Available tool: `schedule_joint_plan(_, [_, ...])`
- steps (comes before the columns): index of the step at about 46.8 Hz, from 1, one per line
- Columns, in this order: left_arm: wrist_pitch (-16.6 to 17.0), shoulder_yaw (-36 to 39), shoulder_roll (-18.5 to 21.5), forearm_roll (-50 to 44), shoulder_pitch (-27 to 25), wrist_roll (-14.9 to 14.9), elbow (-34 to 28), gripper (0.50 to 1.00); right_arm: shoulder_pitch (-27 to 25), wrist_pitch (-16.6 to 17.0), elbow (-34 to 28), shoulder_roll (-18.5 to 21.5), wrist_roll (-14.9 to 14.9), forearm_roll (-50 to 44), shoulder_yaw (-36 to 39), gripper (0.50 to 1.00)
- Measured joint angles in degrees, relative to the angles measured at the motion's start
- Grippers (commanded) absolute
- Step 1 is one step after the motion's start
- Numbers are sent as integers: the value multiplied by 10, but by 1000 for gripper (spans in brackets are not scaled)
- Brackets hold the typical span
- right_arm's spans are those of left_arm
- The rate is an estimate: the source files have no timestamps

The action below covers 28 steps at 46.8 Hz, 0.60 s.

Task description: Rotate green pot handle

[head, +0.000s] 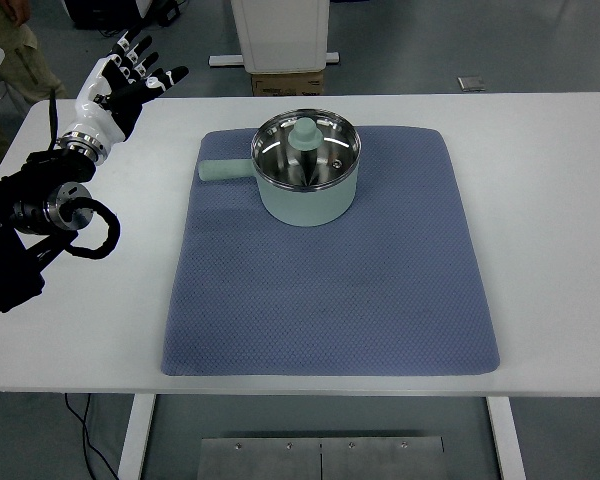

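One high head camera looks forward and down over the table (540, 200).

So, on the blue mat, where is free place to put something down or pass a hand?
The blue mat is bare from the green pot down to its near edge, and right of the pot to its right edge. The white table beyond is bare too. Crowded: the mat's far left, where the pot's handle points toward the left hand.
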Motion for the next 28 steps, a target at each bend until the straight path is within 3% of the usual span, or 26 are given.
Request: schedule_joint_plan(28, [13, -2, -41, -21, 5, -4, 55, 1000, 0, 0, 0, 0, 0, 0, 0, 1000])
